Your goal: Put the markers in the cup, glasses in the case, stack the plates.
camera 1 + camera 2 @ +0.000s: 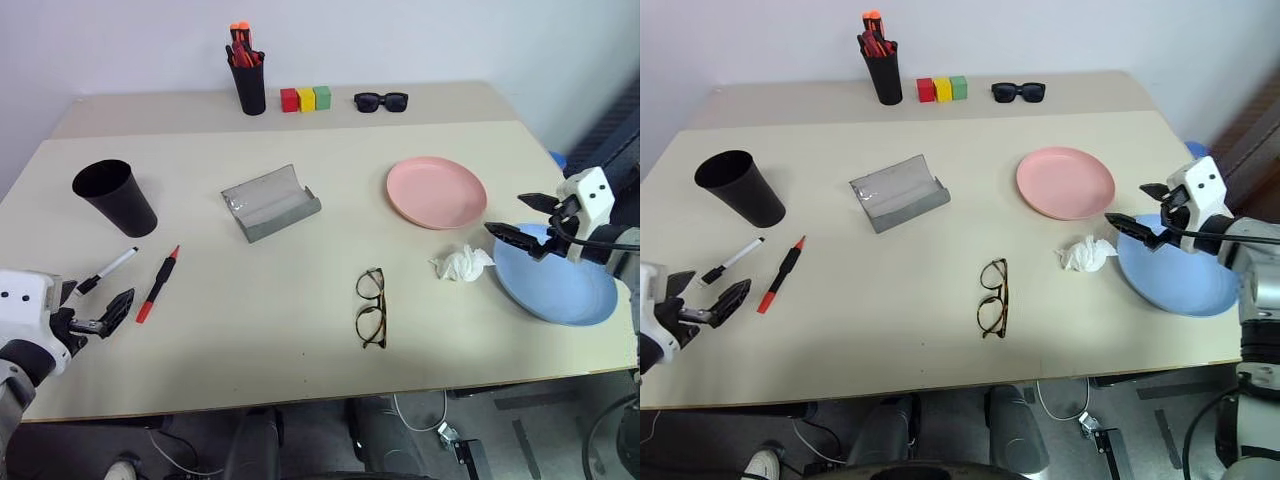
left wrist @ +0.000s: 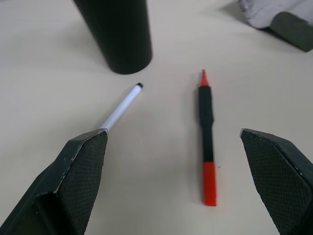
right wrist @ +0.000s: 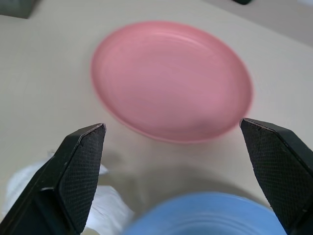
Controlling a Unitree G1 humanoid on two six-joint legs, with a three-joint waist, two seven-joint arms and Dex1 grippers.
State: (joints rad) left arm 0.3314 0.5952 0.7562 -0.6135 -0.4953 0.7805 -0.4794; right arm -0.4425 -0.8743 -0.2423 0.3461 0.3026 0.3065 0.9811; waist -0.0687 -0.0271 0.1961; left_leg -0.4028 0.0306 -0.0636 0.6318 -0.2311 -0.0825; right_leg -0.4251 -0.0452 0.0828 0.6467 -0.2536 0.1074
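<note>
Near the tabletop's left edge, the red marker [image 2: 207,142] and white marker [image 2: 120,108] lie lengthwise just ahead of the spread, empty left claw [image 2: 183,178] — cup [image 1: 114,196] beyond; right claw [image 1: 530,220], also spread, hovers over the blue plate [image 1: 560,285].

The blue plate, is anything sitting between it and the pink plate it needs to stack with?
Nothing lies on the direct line. A crumpled white tissue rests beside the blue plate's left rim, below the pink plate, just off the path.
</note>
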